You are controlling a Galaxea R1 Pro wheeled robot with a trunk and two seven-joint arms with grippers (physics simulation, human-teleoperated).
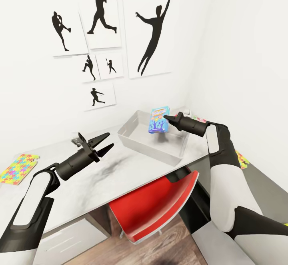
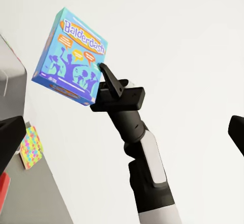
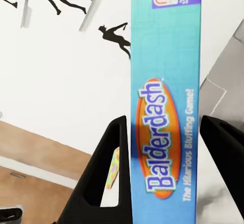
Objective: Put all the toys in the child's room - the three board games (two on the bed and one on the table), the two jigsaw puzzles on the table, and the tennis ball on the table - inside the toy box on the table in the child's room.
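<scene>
**Balderdash box hanging over the toy box, R arm holding**

The blue board game [image 1: 159, 120], lettered "Balderdash", is up in the air above the toy box [image 1: 141, 144], over its far half, tilted, long axis running roughly up-down with the top edge leaning away from me. My right gripper [image 1: 167, 117] has it: fingers closed across the box's thin side at the edge nearest the right wall. The right wrist view shows that narrow spine [image 3: 163, 107] running straight out btw the two black fingers [image 3: 104, 178], so the grip is across the thickness, not the face. I can't see actual pad contact, but I judge it pinched.

What the drop hinges on: game sits directly above the bin opening, bin wider than the box, so straight down is the way. I'd lower and let the long axis tip toward flat before letting go, else it may land on end against the far wall.

My left gripper [image 1: 99, 146] is spread wide, holding nothing, hovering over the table [image 1: 120, 177] on the near-left side of the toy box, well apart from it. R arm is obviously the one on the job.

Left wrist cam gives me the printed face [image 2: 71, 56] and the R gripper [image 2: 109, 79] clamped at its lower corner, which the head cam shows too small to read. One jigsaw puzzle [image 1: 17, 168] lies on the table far left of the toy box; another [image 1: 241, 159] shows past the R forearm.
</scene>
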